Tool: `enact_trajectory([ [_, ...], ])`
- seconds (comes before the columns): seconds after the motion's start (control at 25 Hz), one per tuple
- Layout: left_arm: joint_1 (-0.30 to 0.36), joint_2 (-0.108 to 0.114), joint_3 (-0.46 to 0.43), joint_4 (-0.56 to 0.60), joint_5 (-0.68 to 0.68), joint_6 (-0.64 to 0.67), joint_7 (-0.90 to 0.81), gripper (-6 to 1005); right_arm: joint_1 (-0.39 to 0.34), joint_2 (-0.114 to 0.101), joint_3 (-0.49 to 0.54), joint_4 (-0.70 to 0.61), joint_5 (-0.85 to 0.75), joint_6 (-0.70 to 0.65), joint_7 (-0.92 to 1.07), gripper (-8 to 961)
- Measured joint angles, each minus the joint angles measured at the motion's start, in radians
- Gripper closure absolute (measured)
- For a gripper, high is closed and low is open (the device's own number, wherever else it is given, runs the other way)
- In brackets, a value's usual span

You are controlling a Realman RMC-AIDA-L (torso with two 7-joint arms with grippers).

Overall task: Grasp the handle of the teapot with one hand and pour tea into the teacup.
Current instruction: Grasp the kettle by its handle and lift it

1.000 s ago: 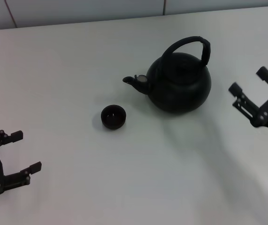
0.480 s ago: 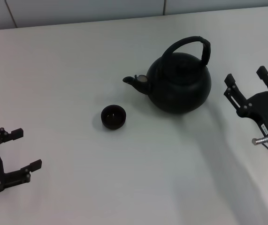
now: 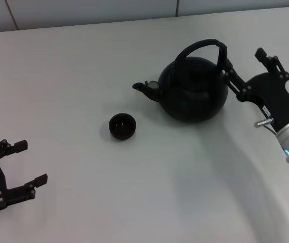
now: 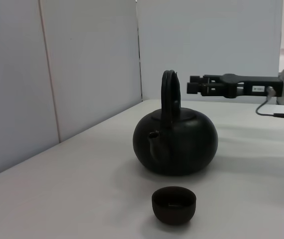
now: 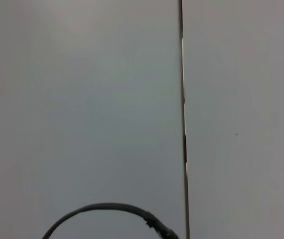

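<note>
The matte-black teapot (image 3: 195, 91) stands right of centre on the white table, its spout pointing left toward the small black teacup (image 3: 122, 126). Its arched handle (image 3: 205, 46) rises over the lid. My right gripper (image 3: 244, 59) is open, held at handle height just right of the handle, its near finger (image 3: 230, 68) close to the hoop's right end. In the left wrist view the teapot (image 4: 175, 142), handle (image 4: 169, 94) and teacup (image 4: 174, 204) show, with the right gripper (image 4: 194, 85) a small gap from the handle. The right wrist view shows only the handle's arc (image 5: 107, 208). My left gripper (image 3: 32, 162) rests open at the near left.
The white tabletop (image 3: 83, 66) runs back to a grey panelled wall (image 3: 83, 10) with vertical seams. The wall (image 5: 82, 99) fills the right wrist view. A small cable loop (image 3: 263, 123) hangs under the right wrist.
My right gripper has come down a little on the table's right side and moved left toward the teapot's handle, turning its open fingers toward it. Teapot, teacup and left gripper have stayed put.
</note>
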Motion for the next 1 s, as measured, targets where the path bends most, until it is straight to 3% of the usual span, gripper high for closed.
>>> enact_trajectory([
  [0.28,0.003,-0.006,-0.002,0.003,-0.002,0.004,0.003,136,0.066,-0.002,0.008,-0.034,0.000,0.089,0.029,193],
  [1.0,0.002,-0.014,-0.012,0.006,-0.003,0.009,0.003,136,0.085,-0.001,0.008,-0.054,-0.003,0.121,0.049,197],
])
